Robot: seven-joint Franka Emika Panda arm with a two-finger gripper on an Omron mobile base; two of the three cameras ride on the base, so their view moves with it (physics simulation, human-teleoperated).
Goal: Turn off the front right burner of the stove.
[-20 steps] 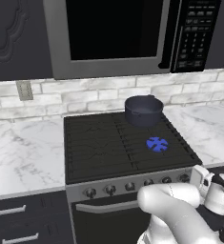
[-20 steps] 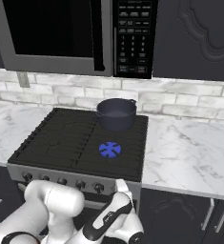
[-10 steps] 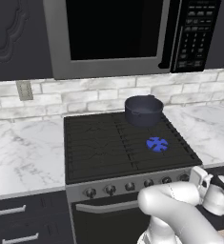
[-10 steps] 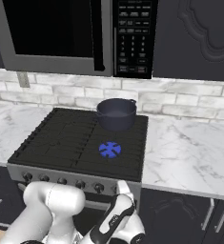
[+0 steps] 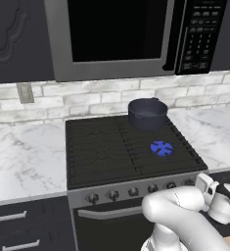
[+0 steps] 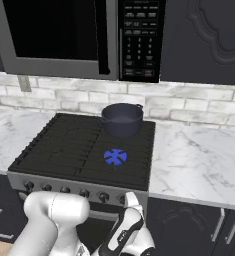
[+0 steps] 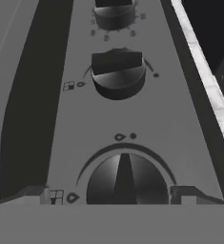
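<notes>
Left base view: the stove point(image 5: 102, 147) sits under one black-and-steel microwave point(image 5: 136, 34), with marble counter point(image 5: 23, 157) on both sides. One dark pot point(image 5: 147, 113) stands on the back right of the cooktop. Just in front of the pot, one burner point(image 5: 161, 148) shows a blue flame ring — the only lit one. Six knobs point(image 5: 132, 191) can be counted along the steel strip; the strip's right end is hidden behind the arm. The claw's mount sits at that right end, below and in front of the flame; the fingers themselves cannot be made out here.

Right base view: the same single pot point(image 6: 122, 119) and single blue flame point(image 6: 115, 156), the flame between the pot and the knob strip. Five knobs point(image 6: 64, 189) are clearly seen; the wrist rises in front of the strip's right end, straight below the flame.

Hand view: three knobs in a row on the steel panel. The nearest knob point(image 7: 126, 180) lies between the two finger tips point(image 7: 35, 194) of the claw point(image 7: 114, 196), which stand apart on either side of it — spread, and whether they touch it cannot be told. A second knob point(image 7: 118, 74) lies farther along, and a third knob point(image 7: 114, 13) is beyond that, at the top edge.
</notes>
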